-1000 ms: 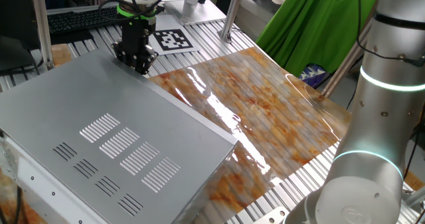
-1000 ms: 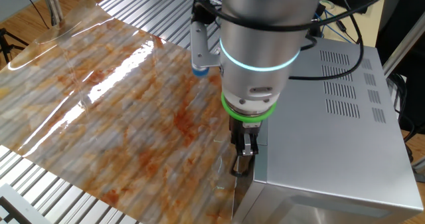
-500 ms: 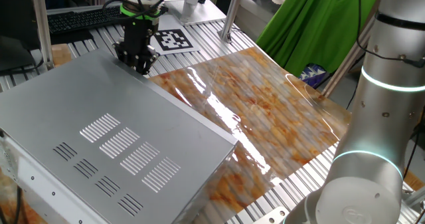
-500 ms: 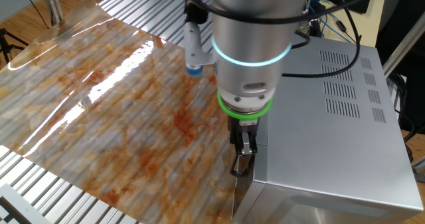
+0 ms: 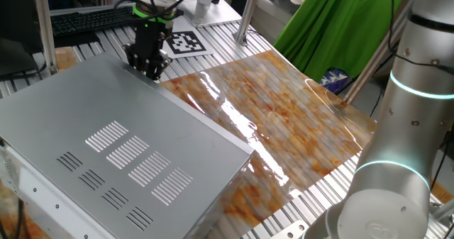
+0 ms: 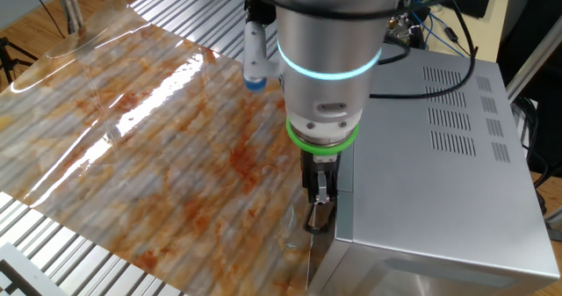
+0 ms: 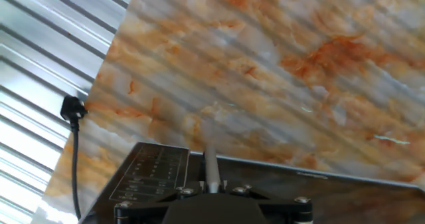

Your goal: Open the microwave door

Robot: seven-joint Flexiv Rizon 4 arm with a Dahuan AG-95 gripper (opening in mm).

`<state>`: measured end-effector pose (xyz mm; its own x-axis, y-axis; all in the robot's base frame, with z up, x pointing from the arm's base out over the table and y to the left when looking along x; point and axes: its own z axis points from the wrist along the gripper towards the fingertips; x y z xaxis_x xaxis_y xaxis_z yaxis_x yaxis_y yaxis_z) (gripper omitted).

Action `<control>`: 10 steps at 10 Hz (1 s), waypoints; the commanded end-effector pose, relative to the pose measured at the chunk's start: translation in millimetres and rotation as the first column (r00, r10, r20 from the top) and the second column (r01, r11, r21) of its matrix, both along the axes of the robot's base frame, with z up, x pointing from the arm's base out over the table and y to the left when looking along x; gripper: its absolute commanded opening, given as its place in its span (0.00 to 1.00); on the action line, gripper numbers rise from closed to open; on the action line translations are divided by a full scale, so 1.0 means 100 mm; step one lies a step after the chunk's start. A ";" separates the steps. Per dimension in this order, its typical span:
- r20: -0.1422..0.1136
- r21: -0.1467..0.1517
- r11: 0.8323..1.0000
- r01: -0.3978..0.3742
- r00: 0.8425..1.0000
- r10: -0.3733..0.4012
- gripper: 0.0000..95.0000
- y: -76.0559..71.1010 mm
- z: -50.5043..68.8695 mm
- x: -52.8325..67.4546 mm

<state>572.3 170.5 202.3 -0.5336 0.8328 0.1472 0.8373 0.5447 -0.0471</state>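
Observation:
The microwave (image 5: 106, 125) is a big light-grey slotted box on the left; it also shows in the other fixed view (image 6: 439, 147). My gripper (image 5: 147, 67) hangs at its far corner. In the other fixed view the gripper (image 6: 317, 215) sits against the box's front edge with its fingers close together, just above the door's thin edge (image 6: 310, 261). In the hand view the dark microwave door (image 7: 319, 197) fills the bottom, with a button panel (image 7: 136, 177) on the left. A grey handle bar (image 7: 210, 161) runs straight into my gripper (image 7: 212, 187), which looks shut on it.
A glossy orange-brown marbled board (image 5: 284, 118) lies on the slatted table beside the microwave. A green cloth (image 5: 333, 26) hangs at the back right. The arm's own white column (image 5: 404, 125) stands at the right. A black cable (image 7: 73, 151) lies by the board's edge.
The arm's upper body has shifted a little sideways but the hand has stayed in place at the microwave's edge. The gripper stays closed at the same spot on the door side.

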 end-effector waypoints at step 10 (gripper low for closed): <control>-0.006 0.008 0.998 -0.057 0.998 0.057 0.00 -0.38 0.03 0.24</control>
